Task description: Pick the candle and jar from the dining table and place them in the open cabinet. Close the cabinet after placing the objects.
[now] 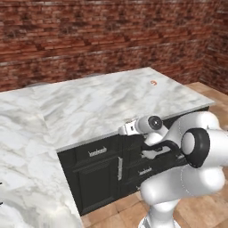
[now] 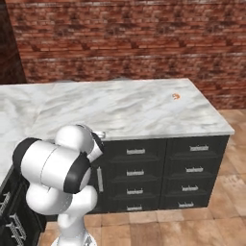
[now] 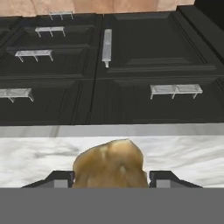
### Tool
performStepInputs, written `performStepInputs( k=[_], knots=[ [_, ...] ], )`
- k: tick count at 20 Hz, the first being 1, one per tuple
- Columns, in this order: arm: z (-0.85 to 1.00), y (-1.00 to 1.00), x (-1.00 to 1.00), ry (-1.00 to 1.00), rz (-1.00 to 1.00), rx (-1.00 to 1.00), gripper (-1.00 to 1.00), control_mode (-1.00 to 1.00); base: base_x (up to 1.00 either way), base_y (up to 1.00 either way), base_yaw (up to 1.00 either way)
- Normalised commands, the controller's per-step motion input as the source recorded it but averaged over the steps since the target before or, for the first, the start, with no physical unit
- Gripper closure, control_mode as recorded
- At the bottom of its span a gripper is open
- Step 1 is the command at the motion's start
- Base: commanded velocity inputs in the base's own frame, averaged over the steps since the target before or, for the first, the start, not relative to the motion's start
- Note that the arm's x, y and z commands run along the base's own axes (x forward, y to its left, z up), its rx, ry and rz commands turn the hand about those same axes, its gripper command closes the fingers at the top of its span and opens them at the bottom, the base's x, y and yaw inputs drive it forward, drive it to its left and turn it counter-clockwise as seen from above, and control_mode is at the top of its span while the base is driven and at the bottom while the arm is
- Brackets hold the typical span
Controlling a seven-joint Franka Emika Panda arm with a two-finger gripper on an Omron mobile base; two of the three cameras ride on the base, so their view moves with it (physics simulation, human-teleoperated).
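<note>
Gripper (image 3: 111, 179) sits half-closed around the jar (image 3: 109, 162) at the dining table (image 1: 89, 107) edge; it looks glassy, rounded, probably slippery and breakable, best squeezed gently at its belly, while the tiny, light candle (image 1: 153, 82) sits near the far corner.

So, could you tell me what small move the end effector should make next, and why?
Probably a short lift straight up. The end effector appears closed on a tan-brown lumpy object, seemingly the jar, right at the front edge of the white veined marble table, over the black drawer fronts. Raising it should clear the edge before carrying it to the cabinet.
</note>
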Motion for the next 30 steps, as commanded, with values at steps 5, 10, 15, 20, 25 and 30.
performStepInputs(
  k=[5, 10, 15, 20, 25, 30],
  knots=[
    [0.00, 0.00, 0.00, 0.00, 0.00, 0.00, 1.00, 1.00, -0.04, -0.03, -0.15],
    [0.00, 0.00, 0.00, 0.00, 0.00, 0.00, 1.00, 1.00, 0.02, -0.02, -0.48],
    [0.00, 0.00, 0.00, 0.00, 0.00, 0.00, 1.00, 1.00, 0.02, 0.00, -0.57],
    [0.00, 0.00, 0.00, 0.00, 0.00, 0.00, 1.00, 1.00, 0.12, 0.00, -0.58],
    [0.00, 0.00, 0.00, 0.00, 0.00, 0.00, 1.00, 1.00, 0.17, 0.00, -0.57],
    [0.00, 0.00, 0.00, 0.00, 0.00, 0.00, 1.00, 1.00, 0.29, 0.00, -0.53]
  ],
)
